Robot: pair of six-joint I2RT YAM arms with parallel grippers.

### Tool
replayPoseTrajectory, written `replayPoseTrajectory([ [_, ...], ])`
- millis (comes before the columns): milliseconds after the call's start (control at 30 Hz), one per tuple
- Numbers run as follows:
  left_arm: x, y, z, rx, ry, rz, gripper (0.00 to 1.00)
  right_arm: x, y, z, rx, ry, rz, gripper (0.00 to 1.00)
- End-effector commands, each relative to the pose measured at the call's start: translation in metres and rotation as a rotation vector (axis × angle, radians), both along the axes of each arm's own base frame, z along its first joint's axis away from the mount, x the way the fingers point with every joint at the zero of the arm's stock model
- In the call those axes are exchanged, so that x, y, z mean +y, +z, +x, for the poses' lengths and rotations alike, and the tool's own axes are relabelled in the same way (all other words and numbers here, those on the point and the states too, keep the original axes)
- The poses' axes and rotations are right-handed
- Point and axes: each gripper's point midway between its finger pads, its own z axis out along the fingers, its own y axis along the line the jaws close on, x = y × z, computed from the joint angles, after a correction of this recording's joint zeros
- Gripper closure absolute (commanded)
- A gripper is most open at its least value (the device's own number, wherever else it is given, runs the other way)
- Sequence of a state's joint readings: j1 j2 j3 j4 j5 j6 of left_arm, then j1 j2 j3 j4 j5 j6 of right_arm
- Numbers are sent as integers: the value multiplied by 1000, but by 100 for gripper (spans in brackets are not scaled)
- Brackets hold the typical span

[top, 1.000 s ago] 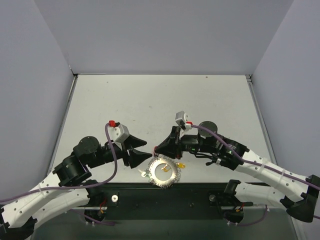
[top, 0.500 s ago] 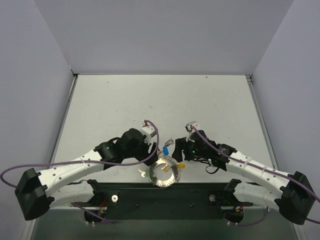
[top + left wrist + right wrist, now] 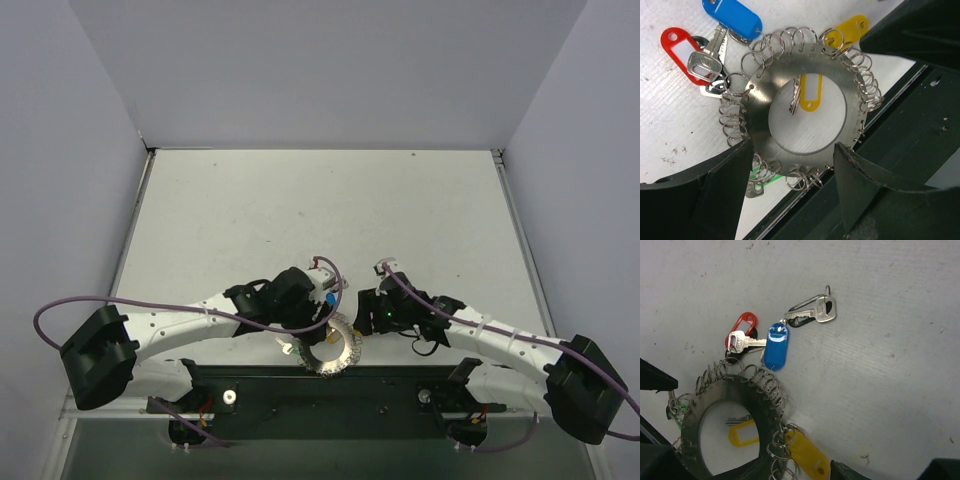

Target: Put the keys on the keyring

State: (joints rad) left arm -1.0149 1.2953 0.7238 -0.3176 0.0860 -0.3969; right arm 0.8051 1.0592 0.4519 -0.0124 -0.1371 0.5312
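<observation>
Both grippers are crowding the keyring (image 3: 840, 85): the left gripper (image 3: 794, 147) is hanging over it with jaws spread wide and gripping nothing, while the right gripper (image 3: 362, 318) is sitting just beside it, jaws apart and empty. Pale grey walls (image 3: 320, 70) are closing in a scuffed white tabletop (image 3: 300, 200) on three sides, and a black strip (image 3: 400, 385) is running along its near edge. At the middle of that edge the keyring is lying flat, a silvery disc with a round hole and a rim of small wire loops. Keys (image 3: 705, 65) with red (image 3: 677, 50), blue (image 3: 732, 15), yellow (image 3: 850, 27) and green (image 3: 760, 175) tags are hanging off the rim. One clipped key (image 3: 822, 309) is lying just beyond the blue tag. Since a second ago both arms have been closing in on the unmoved keyring.
</observation>
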Motion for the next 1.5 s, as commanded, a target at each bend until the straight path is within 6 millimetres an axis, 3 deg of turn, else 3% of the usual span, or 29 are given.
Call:
replayPoseTrajectory([
  [0, -23, 25, 9, -30, 1, -98, 26, 7, -10, -12, 56, 25, 50, 50],
  [567, -23, 20, 8, -12, 0, -85, 25, 20, -13, -57, 50, 140, -44, 51],
  [700, -21, 18, 8, -13, 3, -79, 25, 23, -10, -63, 43, 158, -23, 55],
  [867, -20, 15, 7, -8, 3, -73, 25, 24, -17, -62, 46, 160, -37, 70],
  [1100, -18, 16, 7, -12, 6, -69, 25, 33, -25, -64, 69, 175, -19, 81],
  [1300, -14, 15, 7, -16, 11, -61, 25, 42, -24, -69, 87, 205, 26, 81],
  [1467, -12, 15, 8, -21, 18, -60, 25, 47, -20, -75, 100, 240, 54, 75],
])
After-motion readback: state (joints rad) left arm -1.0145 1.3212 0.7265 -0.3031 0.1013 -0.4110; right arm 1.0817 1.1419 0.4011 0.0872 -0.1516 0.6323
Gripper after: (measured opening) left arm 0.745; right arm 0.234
